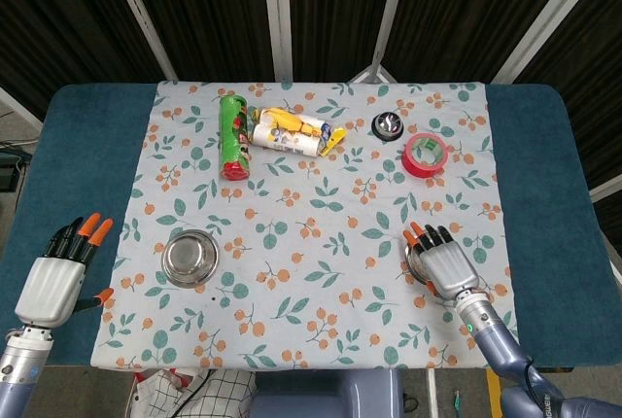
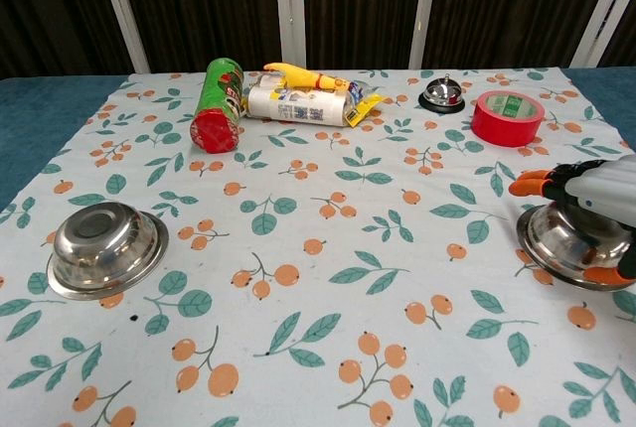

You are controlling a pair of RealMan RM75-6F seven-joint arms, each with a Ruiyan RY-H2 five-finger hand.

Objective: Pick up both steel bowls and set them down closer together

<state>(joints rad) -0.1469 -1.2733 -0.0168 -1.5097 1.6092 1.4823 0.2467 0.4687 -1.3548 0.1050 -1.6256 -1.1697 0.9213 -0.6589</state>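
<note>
On the floral tablecloth (image 1: 321, 243) sit two steel bowls, one green chip can (image 1: 231, 136), one roll of red tape (image 1: 425, 155) and one call bell (image 1: 388, 125). The left bowl (image 1: 190, 258) lies untouched; the left hand (image 1: 56, 282) hangs released, fingers apart, well off it. The right hand (image 2: 596, 211) hovers spread over the right bowl (image 2: 571, 243) (contact unclear). Both bowls look light, rigid and slippery, best pinched at the flared rim.

Two shiny polished metal bowls (image 2: 103, 244) (image 2: 574, 243) on matt printed cloth (image 2: 328, 278); glossy red tape roll (image 2: 507, 116), upper right; glossy green can (image 2: 219, 102), upper left.
</note>
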